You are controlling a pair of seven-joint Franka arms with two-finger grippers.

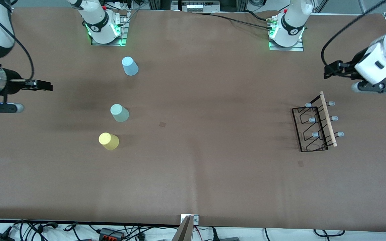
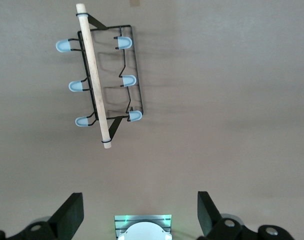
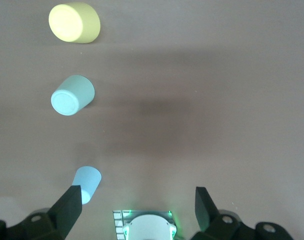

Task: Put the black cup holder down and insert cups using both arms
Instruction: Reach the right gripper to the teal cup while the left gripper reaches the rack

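Both arms hang raised, fingers spread and empty: left gripper over the table beside the black cup holder, right gripper toward the cups' end.

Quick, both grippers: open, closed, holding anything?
Left gripper: open, empty, up over the table near the black cup holder.
Right gripper: open, empty, near the cups.

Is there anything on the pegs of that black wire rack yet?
No. The black cup holder is empty, all six blue-tipped pegs bare. The cups stand upside down toward the right arm's end, insides hidden.
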